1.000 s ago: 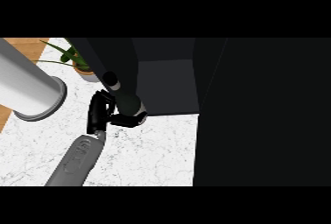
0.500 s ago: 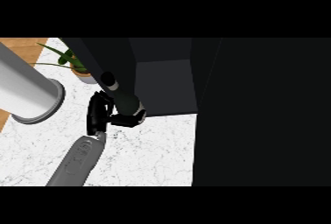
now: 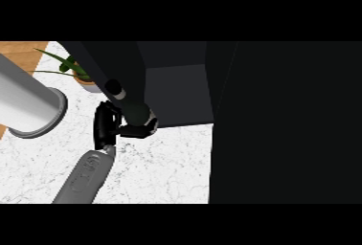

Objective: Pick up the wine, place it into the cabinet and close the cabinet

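Here the dark cabinet [image 3: 283,119] fills the right side and top, its open compartment facing the white marbled counter [image 3: 163,167]. A grey cylinder [image 3: 28,105] lies at left. The left hand [image 3: 106,127] is clasped round the wine bottle [image 3: 130,107], which slants up just before the compartment's front edge. Dark on dark, it seems not yet inside. A potted plant [image 3: 78,72] stands behind.

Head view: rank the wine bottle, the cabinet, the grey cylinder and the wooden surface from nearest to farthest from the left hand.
1. wine bottle, held in the left hand.
2. cabinet, just right of the hand.
3. grey cylinder, off to the left.
4. wooden surface, upper-left corner.
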Robot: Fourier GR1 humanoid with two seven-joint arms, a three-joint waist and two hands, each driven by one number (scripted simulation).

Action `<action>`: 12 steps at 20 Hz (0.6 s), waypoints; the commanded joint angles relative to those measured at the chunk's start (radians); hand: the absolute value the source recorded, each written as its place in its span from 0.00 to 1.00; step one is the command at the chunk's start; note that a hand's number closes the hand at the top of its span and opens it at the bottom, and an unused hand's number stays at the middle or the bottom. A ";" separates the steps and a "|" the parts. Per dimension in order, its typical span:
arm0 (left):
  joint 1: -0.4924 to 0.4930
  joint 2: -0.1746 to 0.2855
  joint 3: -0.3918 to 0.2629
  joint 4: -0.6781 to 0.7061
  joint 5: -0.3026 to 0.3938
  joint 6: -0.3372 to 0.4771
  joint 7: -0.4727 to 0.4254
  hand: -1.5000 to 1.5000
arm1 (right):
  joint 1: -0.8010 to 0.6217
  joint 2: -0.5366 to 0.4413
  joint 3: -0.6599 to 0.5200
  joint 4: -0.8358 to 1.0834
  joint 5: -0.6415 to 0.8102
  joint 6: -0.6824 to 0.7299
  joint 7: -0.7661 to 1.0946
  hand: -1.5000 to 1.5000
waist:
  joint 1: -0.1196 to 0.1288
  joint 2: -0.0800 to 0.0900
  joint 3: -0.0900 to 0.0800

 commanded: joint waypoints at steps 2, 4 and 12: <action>-0.210 -0.113 0.012 0.155 0.030 -0.014 0.077 1.00 | 0.018 0.000 -0.001 -0.044 -0.066 0.009 0.008 0.00 | -0.046 0.036 -0.020; -0.217 -0.111 0.010 0.163 -0.002 0.030 0.062 1.00 | 0.027 -0.008 0.021 -0.040 -0.059 0.025 0.010 0.00 | -0.064 0.040 -0.021; -0.226 -0.044 -0.091 0.168 -0.167 0.059 0.053 1.00 | -0.001 -0.018 0.023 -0.024 -0.066 0.053 0.006 0.00 | -0.077 0.042 -0.017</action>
